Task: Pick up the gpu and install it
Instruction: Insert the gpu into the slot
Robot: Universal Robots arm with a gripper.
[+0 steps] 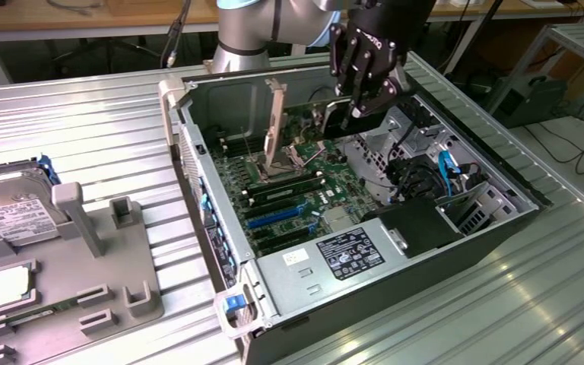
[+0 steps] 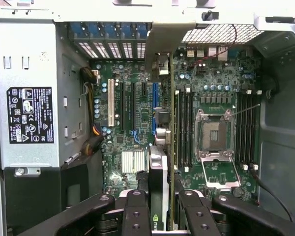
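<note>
Closest to my wrist lens, the black claw (image 2: 160, 204) sits clamped on the thin green-and-black gpu card (image 2: 159, 164), held edge-on above the green motherboard (image 2: 132, 123) in the open grey computer case (image 1: 221, 228). I'd want it square to the slot and pressed straight. Ribbed metal bench (image 1: 89, 129) below, wooden desks (image 1: 69, 19) behind.

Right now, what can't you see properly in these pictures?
- Faces of the gpu: the wrist view sees it edge-on in the hand; in the exterior view the hand covers part of it.
- The slot under the gpu: hidden by the card itself, wrist view.
- Writing on the power supply label: too small, both views.
- The hard drive: cut off by the exterior view's left edge.
</note>
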